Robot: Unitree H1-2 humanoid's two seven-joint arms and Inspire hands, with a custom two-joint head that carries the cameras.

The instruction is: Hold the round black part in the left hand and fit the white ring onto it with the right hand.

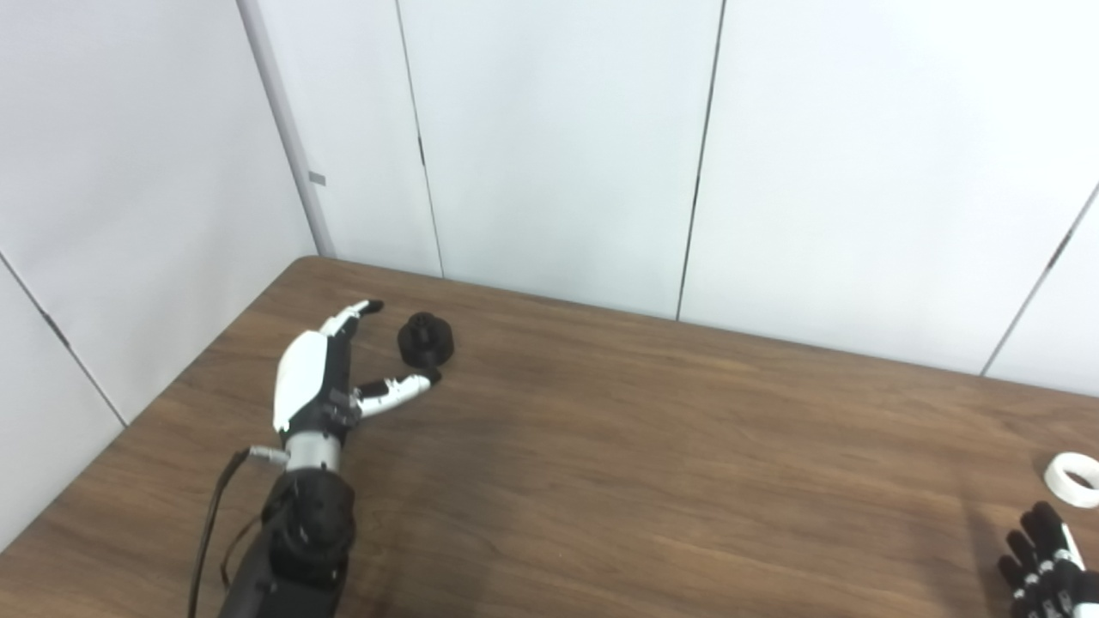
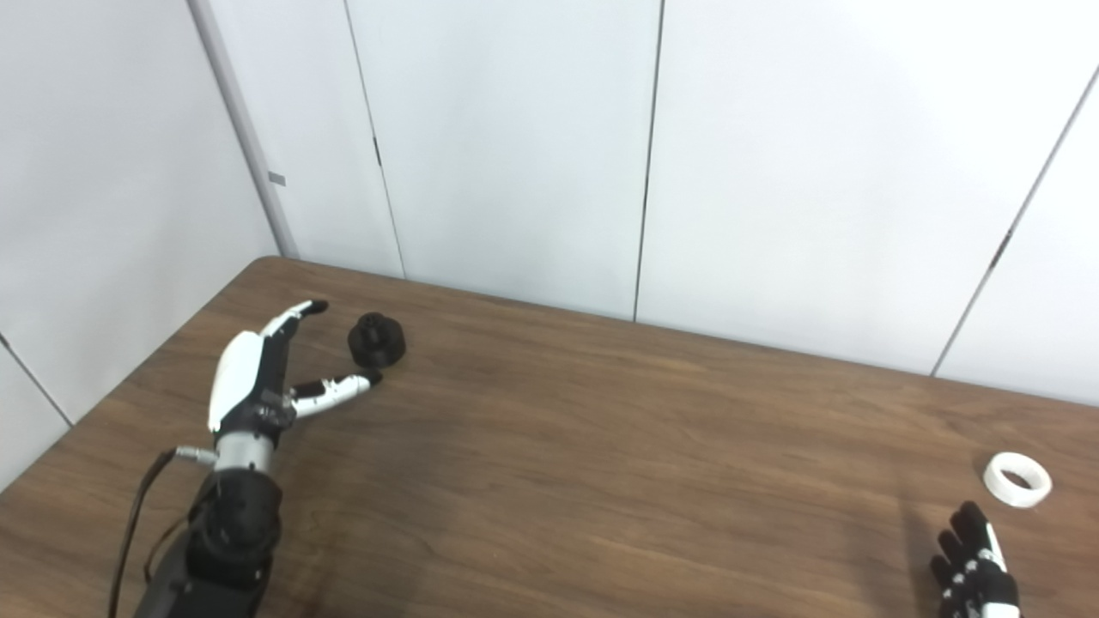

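The round black part [image 1: 426,340] sits on the brown table near the far left corner; it also shows in the right eye view [image 2: 377,341]. My left hand [image 1: 330,373] is open just left of it, fingers stretched past its left side, the thumb tip close to its near edge. The white ring [image 1: 1074,479] lies flat at the table's right side, also in the right eye view [image 2: 1017,479]. My right hand [image 2: 974,562] is at the bottom right, a little nearer than the ring, fingers pointing up and apart, holding nothing.
The wooden table [image 1: 652,463] meets white wall panels [image 1: 558,146] along its far and left edges. A black cable [image 1: 210,524] hangs by my left forearm.
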